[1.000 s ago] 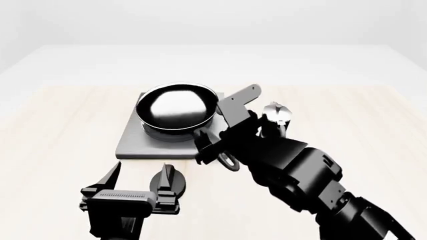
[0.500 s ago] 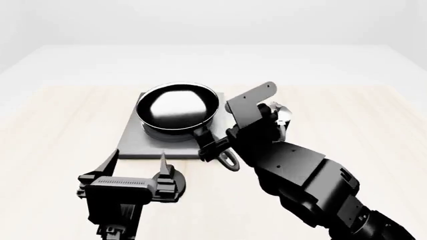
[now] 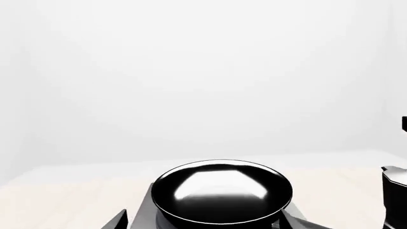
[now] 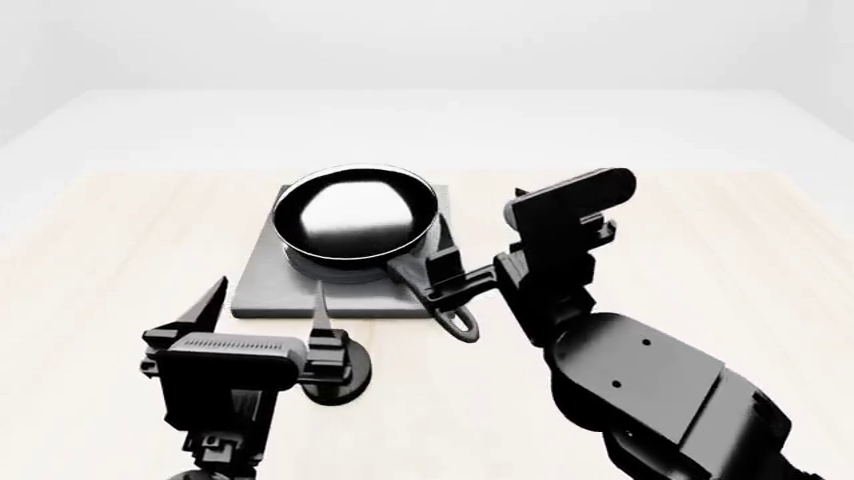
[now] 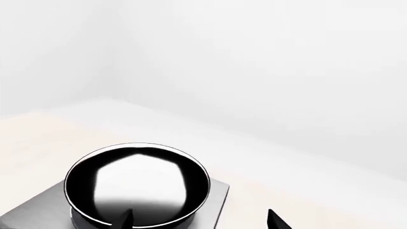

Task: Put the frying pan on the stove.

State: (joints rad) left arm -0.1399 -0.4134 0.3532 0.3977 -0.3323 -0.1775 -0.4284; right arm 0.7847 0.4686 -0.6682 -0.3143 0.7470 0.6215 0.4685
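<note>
Frying pan point(image 4: 355, 222) is the thing to place, and going from the near edge outward, the head view meets the left gripper point(image 4: 262, 310) first; it hangs low over the pale wooden table point(image 4: 107, 260), its two pointed fingers spread wide with nothing between them; a small black round knob point(image 4: 336, 375) sits on the table just beside it, partly hidden behind its body; to the right rises the bulky black right arm point(image 4: 641, 385), and its gripper point(image 4: 447, 278) reaches in toward the pan's long dark handle point(image 4: 441, 295), open wide beside the handle just above the loop end point(image 4: 462, 325); those fingers do not grip the handle; in the right wrist view the gripper point(image 5: 198, 219) shows only two dark tips at the frame edge, set well apart, with the pan point(image 5: 137, 183) and the stove point(image 5: 210, 200) beyond them; a little farther on, the flat grey stove point(image 4: 267, 285) lies square on the table, and the glossy black pan rests on its far half, rim level, handle trailing back over the stove's near right corner; the left wrist view shows the pan point(image 3: 221, 193) sitting on the slab point(image 3: 143, 214) with a bright reflection in its bowl; beyond everything the table ends against a plain white backdrop.
</note>
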